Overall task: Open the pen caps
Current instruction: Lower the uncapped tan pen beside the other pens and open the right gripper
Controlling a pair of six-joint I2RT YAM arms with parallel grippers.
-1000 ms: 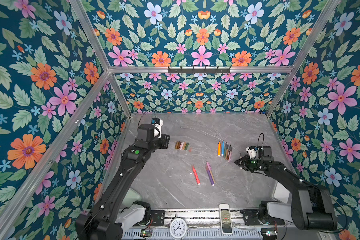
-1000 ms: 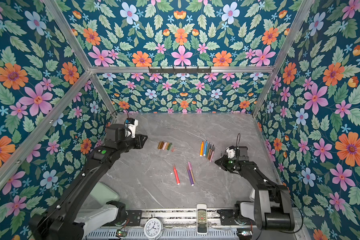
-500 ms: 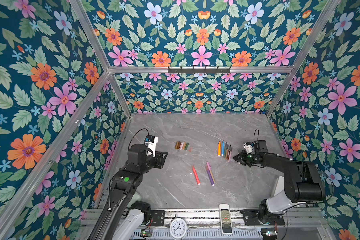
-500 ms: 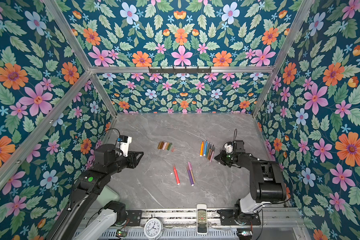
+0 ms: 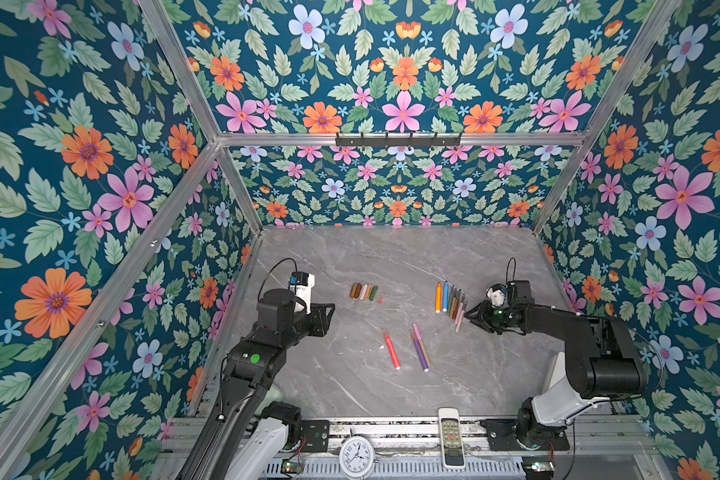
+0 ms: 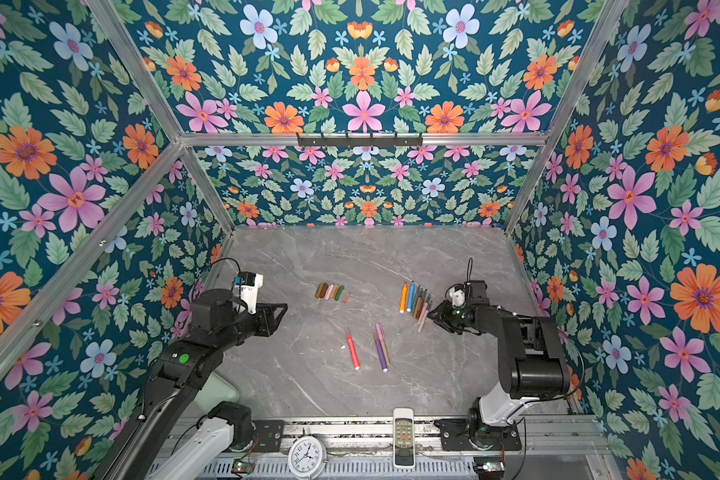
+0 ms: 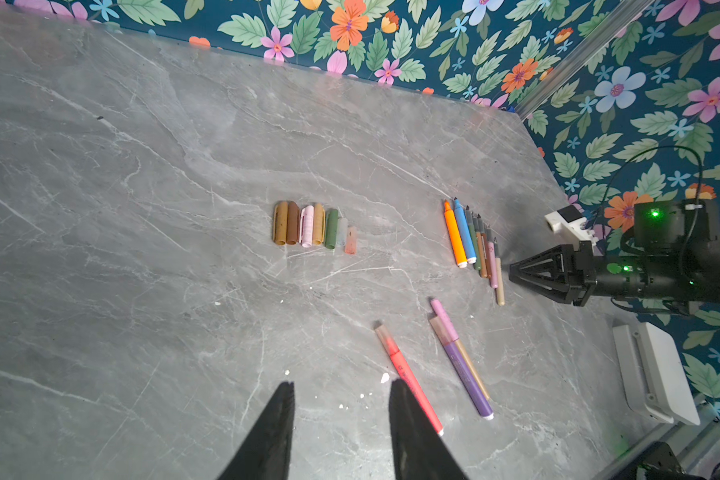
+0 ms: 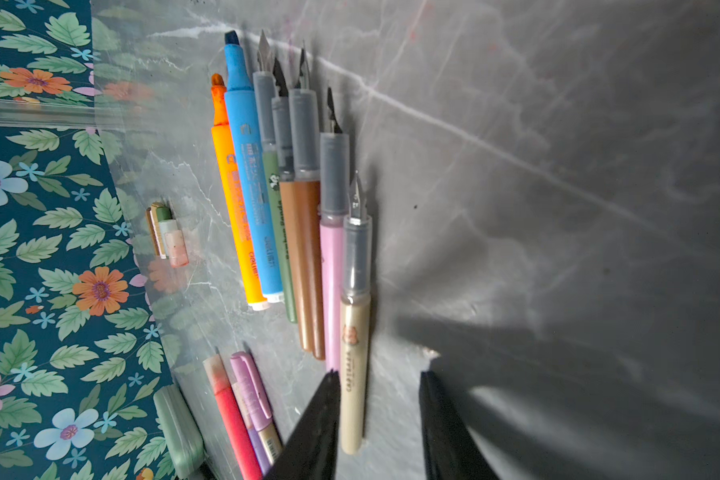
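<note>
Pen caps [image 7: 314, 224]: you have seven loose, side by side in one row, long axes parallel, well ahead of the left jaws.
Uncapped pens [image 8: 304, 232]: seven, fanned side by side, nibs pointing away from the right jaws, butt ends toward them.
Tan pen [image 8: 355, 332]: outermost of that fan. Its butt end lies between the right jaws, just beside one finger, flat on the table [image 7: 142, 208].
Capped pens [image 7: 460, 361]: three, red, purple and pink-capped, with caps pointing away from the left jaws, lying just ahead of them.
Left gripper [image 7: 341, 388]: your arm reaches in high, jaws parted, nothing between them.
Right gripper [image 8: 377, 376]: forearm stretched low toward the fan. Jaws released, gripping nothing.
</note>
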